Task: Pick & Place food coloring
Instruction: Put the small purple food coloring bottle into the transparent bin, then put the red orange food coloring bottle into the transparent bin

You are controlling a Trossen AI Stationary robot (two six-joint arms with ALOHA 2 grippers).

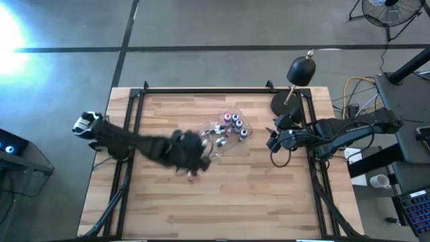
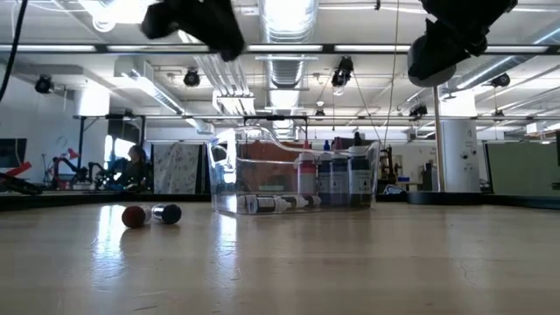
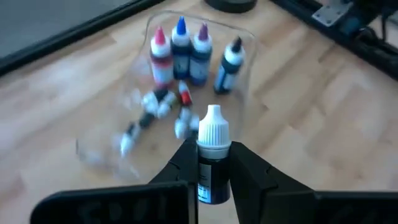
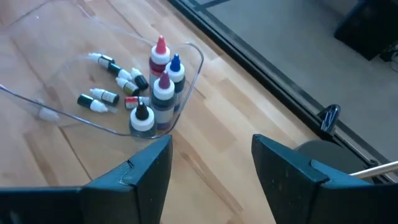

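While the left hand (image 3: 214, 177) pinches one dark bottle (image 3: 213, 155) upright by its body, white cap up, prob. so it drops in standing, it hovers just short of the clear tray (image 1: 236, 128). Right hand (image 4: 211, 168) waits spread by the tabletop's (image 1: 255, 195) right edge, holding nothing. In the tray: 4 bottles (image 4: 163, 87) standing, approx. 6 small ones (image 4: 115, 90) lying flat. 2 loose bottles (image 2: 150, 214) lie on the tabletop beside it

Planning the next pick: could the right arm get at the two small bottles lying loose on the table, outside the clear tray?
Probably not easily. The loose bottles lie on the left arm's side of the tray, and the left hand, shut on a dark bottle, hangs above that spot. The right hand waits open at the table's right edge.
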